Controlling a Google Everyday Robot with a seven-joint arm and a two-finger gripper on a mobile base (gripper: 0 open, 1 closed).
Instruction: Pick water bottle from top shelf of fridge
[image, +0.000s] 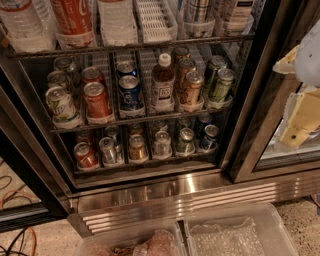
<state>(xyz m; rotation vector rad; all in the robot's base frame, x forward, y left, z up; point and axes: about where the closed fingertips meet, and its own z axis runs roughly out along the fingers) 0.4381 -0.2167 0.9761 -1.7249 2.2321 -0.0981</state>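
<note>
The fridge (239, 125) stands open in front of me with its ribbed steel base panel (175, 196) below. The top shelf (150, 46) runs along the upper edge of the view. The water bottle (22, 25), clear and ribbed, stands at its far left, with only its lower part in view. A red-labelled cola bottle (73, 17) is to its right, then another clear bottle (116, 20) and an empty white lane tray (155, 20). My gripper (295, 92) is at the right edge, outside the fridge, open and empty, far from the water bottle.
Two lower racks hold several cans and a small brown bottle with a white cap (163, 80). Two clear plastic bins (235, 232) sit on the floor below. A glass-fronted unit (285, 160) is behind the gripper. Cables (15, 200) lie at the lower left.
</note>
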